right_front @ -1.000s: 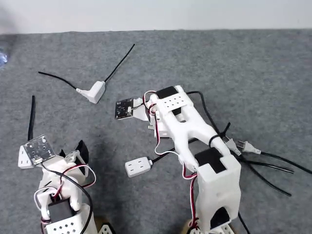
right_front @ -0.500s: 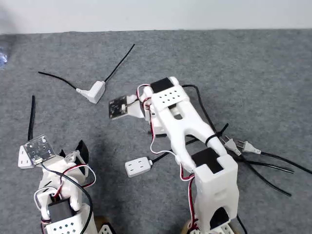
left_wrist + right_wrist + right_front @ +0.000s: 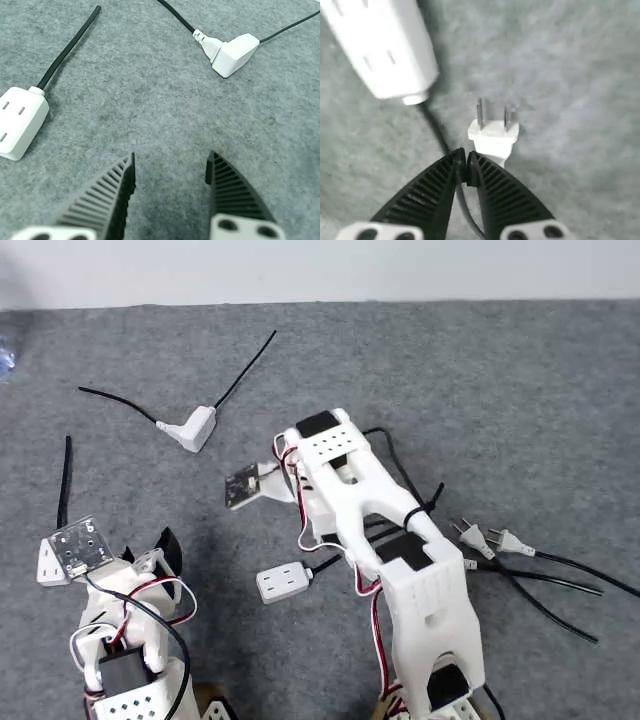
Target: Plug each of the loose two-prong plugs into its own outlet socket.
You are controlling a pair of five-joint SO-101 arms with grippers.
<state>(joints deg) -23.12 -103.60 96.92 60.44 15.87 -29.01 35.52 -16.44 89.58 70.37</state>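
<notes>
My right gripper (image 3: 467,160) is shut beside the rear of a white two-prong plug (image 3: 493,136), whose prongs point away from the fingers. Just ahead and to one side lies a white outlet socket (image 3: 385,47), its black cord running back under the fingers; the same white outlet socket (image 3: 281,582) sits beside the right arm (image 3: 350,480). My left gripper (image 3: 171,157) stands open above bare carpet, near another white outlet socket (image 3: 20,120) and a white angled socket block (image 3: 232,52). Two loose plugs (image 3: 490,538) lie at the right.
Black cords (image 3: 545,585) trail from the loose plugs toward the right edge. The angled socket block (image 3: 195,427) lies at the back left with two thin black cables. A pale wall (image 3: 320,270) borders the grey carpet at the back.
The right arm has swung left and drawn back toward the front, its wrist now closer to the outlet socket in the middle. The left arm has not moved.
</notes>
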